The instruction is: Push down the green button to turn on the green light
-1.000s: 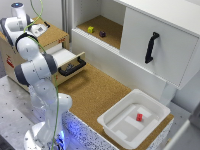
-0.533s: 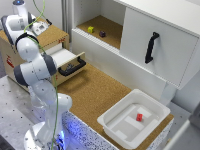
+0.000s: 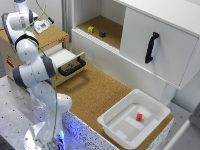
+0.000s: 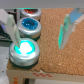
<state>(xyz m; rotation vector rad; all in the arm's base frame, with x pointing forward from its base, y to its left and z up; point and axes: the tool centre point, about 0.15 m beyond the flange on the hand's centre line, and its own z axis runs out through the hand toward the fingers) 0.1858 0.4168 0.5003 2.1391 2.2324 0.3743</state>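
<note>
With its fingers spread, the gripper [image 4: 39,29] sits over the glowing green button [image 4: 24,49], and drifting sideways could catch the blue button [image 4: 29,25] just beside it.

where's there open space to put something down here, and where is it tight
Free: the cork counter between the open drawer and the white bin. The bin holds only a small red block. The shelf is bare beside its two small items. Tight: the box top by the buttons, where the gripper straddles the lit green button.
</note>
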